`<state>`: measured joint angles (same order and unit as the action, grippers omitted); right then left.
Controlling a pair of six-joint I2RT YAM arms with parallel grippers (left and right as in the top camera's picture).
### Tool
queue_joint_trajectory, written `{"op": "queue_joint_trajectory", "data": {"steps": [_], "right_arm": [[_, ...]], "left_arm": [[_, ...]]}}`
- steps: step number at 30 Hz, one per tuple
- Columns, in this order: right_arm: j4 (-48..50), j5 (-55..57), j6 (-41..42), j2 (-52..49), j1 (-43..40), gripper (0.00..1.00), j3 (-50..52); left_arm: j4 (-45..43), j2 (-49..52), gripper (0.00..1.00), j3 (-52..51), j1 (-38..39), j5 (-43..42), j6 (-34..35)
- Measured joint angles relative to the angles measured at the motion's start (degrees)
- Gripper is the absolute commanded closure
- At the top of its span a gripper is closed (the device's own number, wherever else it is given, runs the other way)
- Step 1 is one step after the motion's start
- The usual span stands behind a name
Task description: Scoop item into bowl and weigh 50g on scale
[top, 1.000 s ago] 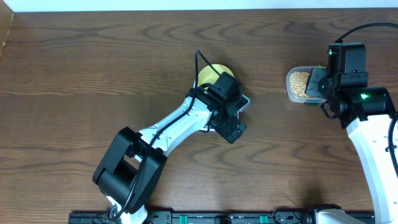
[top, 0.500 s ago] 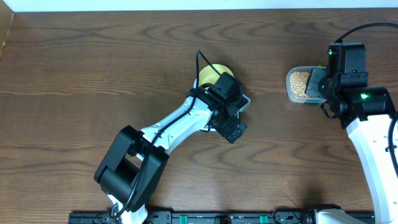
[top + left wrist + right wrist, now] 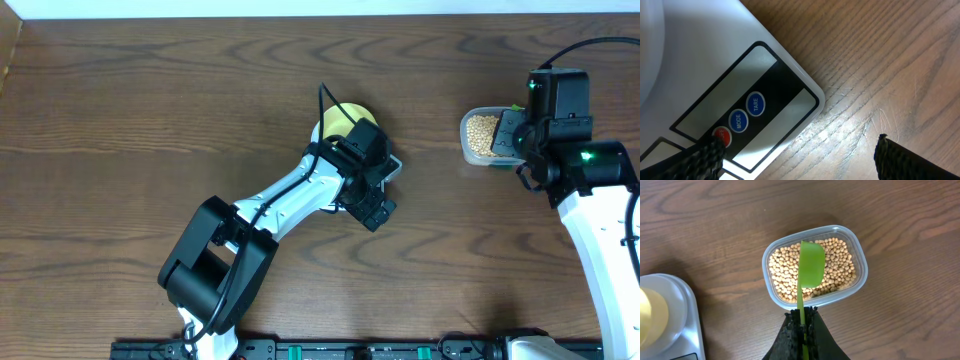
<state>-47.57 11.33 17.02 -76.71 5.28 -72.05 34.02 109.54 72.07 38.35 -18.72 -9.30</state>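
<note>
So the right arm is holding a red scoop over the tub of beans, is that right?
Not quite: the scoop is green, not red. The right wrist view shows the right end effector holding it over the tub of beans.

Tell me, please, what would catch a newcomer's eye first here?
The green scoop, clamped in the right end effector, hangs above a clear tub of beans on the right. Mid-table, the open left end effector sits over the buttons of the scale bearing the yellow bowl.
</note>
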Motion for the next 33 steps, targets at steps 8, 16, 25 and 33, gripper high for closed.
{"op": "queue_joint_trajectory", "data": {"steps": [8, 16, 25, 33], "right_arm": [[0.02, 0.00, 0.00, 0.00, 0.00, 0.99, 0.00], [0.02, 0.00, 0.00, 0.00, 0.00, 0.99, 0.00], [0.02, 0.00, 0.00, 0.00, 0.00, 0.99, 0.00], [0.02, 0.00, 0.00, 0.00, 0.00, 0.99, 0.00]], "left_arm": [[-0.66, 0.00, 0.02, 0.00, 0.00, 0.02, 0.00], [-1.05, 0.35, 0.02, 0.00, 0.00, -0.02, 0.00], [-0.96, 0.85, 0.02, 0.26, 0.42, 0.02, 0.00], [0.28, 1.73, 0.02, 1.42, 0.61, 0.44, 0.00]]}}
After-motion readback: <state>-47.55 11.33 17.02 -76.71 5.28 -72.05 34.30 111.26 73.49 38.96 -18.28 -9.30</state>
